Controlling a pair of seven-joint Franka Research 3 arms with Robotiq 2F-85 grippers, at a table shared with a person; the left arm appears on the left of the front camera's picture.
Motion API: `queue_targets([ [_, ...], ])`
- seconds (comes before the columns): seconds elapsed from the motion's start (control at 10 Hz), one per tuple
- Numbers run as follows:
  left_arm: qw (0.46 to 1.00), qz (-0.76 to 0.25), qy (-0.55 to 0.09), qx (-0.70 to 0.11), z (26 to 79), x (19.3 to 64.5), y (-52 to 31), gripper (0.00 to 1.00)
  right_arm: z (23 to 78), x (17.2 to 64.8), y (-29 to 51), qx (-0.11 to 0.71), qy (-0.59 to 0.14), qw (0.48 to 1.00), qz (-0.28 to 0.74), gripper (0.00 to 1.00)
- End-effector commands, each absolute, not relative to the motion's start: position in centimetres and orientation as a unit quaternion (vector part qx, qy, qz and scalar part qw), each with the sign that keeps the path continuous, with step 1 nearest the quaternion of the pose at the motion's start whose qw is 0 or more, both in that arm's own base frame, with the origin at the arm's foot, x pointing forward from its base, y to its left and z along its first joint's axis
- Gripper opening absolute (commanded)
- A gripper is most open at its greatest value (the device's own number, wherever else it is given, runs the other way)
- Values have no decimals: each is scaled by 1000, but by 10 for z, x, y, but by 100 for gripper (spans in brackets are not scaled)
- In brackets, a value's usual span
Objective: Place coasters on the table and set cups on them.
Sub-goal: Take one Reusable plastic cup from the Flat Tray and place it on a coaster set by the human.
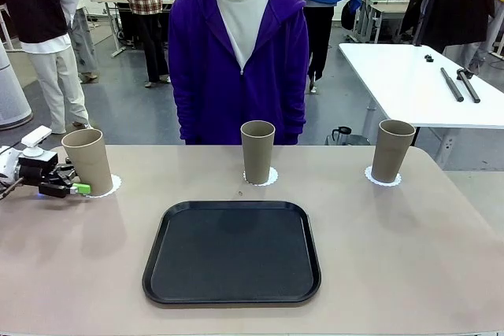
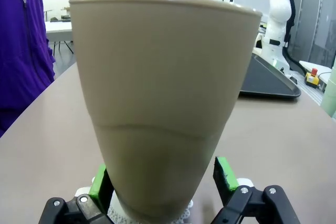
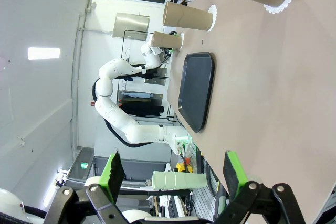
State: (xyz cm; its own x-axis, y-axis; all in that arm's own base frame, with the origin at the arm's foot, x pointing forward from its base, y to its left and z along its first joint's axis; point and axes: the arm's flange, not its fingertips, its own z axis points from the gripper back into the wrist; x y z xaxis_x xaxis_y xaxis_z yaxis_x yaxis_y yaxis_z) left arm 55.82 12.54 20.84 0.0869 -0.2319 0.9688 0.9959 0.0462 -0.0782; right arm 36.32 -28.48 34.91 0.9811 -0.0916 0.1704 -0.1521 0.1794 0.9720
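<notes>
Cups, three: each upright on its own coaster along the table's (image 1: 441, 257) far edge — left cup (image 1: 88, 161), middle cup (image 1: 257, 152), right cup (image 1: 392, 150). Left gripper (image 1: 72, 187) released, jaws astride left cup's base. Right gripper (image 3: 173, 174) released, empty. Task looks essentially complete.

Front view across the table (image 1: 441, 249); wrist views low, sharing tray (image 1: 232, 253) and cups (image 1: 257, 152).
</notes>
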Motion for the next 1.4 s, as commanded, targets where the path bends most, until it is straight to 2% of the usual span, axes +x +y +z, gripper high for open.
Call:
queue_targets([
  [0.0,609,-531,-408,-425,223,547,137,100,352,362,-285,642,-92,761,18,100],
  [0.4,650,-539,-392,-364,252,544,157,100,352,362,-285,642,-92,761,18,100],
  [0.6,710,-514,-360,-319,281,530,156,100,352,362,-285,642,-92,761,18,100],
  [0.9,804,-422,-323,-267,343,487,126,100,352,362,-285,642,-92,761,18,100],
  [1.2,879,-375,-227,-186,396,444,91,100,352,362,-285,642,-92,761,18,100],
  [1.3,895,-363,-213,-146,413,437,82,100,352,362,-285,642,-92,761,18,100],
])
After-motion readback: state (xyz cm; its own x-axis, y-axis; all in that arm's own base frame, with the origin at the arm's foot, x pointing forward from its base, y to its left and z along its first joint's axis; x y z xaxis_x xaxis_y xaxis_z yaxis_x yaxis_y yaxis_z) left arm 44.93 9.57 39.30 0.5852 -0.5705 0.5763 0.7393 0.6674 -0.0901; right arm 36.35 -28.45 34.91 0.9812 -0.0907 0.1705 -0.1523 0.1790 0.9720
